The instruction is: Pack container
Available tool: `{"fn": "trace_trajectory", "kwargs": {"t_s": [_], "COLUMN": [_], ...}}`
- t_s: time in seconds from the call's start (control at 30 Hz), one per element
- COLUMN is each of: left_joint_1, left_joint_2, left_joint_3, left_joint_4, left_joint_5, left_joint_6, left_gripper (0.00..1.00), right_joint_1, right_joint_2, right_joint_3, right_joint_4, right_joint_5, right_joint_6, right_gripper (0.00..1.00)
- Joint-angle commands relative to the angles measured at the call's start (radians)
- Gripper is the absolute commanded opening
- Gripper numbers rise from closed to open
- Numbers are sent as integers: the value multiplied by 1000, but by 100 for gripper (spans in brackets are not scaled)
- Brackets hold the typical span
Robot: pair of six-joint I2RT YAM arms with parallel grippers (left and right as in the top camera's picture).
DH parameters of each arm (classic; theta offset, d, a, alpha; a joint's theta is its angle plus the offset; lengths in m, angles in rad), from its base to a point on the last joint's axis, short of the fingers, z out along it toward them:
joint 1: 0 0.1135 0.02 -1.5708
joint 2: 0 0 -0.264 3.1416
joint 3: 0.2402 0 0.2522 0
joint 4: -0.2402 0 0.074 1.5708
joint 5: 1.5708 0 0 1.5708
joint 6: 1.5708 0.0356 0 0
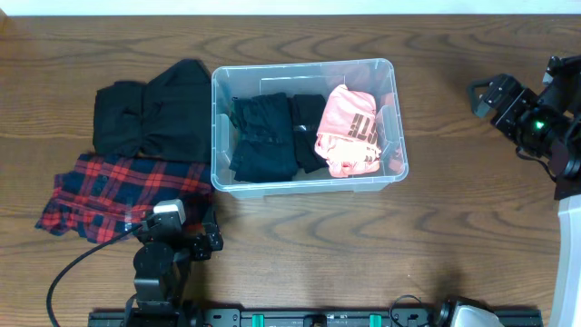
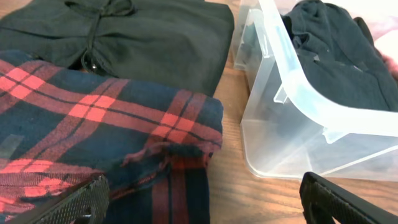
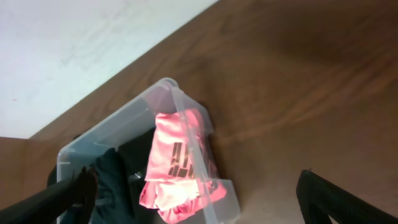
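Note:
The clear plastic container (image 1: 309, 187) stands mid-table and holds folded black garments (image 1: 263, 136) on its left and a pink garment (image 1: 349, 132) on its right. A black garment (image 1: 154, 118) and a red plaid shirt (image 1: 118, 191) lie on the table to its left. My left gripper (image 1: 182, 232) is open and empty at the plaid shirt's near right corner; in the left wrist view (image 2: 202, 208) it faces the shirt (image 2: 106, 124) and the container's corner (image 2: 292, 124). My right gripper (image 1: 486, 95) is open and empty, well right of the container; the right wrist view (image 3: 193, 186) shows the container (image 3: 177, 99) and the pink garment (image 3: 177, 155).
The wooden table (image 1: 454, 227) runs to a pale wall at the back (image 3: 74, 43). A black cable (image 1: 82, 259) trails from the left arm's wrist camera. The right arm's white base (image 1: 567, 263) stands at the right edge.

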Motion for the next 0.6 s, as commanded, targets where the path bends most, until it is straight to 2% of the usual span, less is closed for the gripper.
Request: {"fn": "trace_trajectory", "kwargs": {"t_s": [0.0,0.1,0.3,0.43,0.57], "left_joint_1": [2,2,2,2,3], "left_joint_2": [8,70,332,454,497], "left_joint_3": [72,217,617,800,837], "left_joint_4": [-22,-64,-242,-280,-303], "left_joint_5": [-3,-112,-394,-418,-477], "left_joint_6": [-23,-80,-83,-81,-53], "left_gripper": [98,98,98,98,98], "right_joint_1": [-6,-6,-6,-6,-6], "right_joint_2": [6,6,6,6,6], "right_joint_3": [-3,-3,-3,-3,-3], "right_joint_4": [-11,-11,-11,-11,-11], "right_joint_5": [-10,-10,-10,-10,-10], "right_joint_6": [1,1,1,1,1], "right_gripper": [99,99,99,99,99]}}
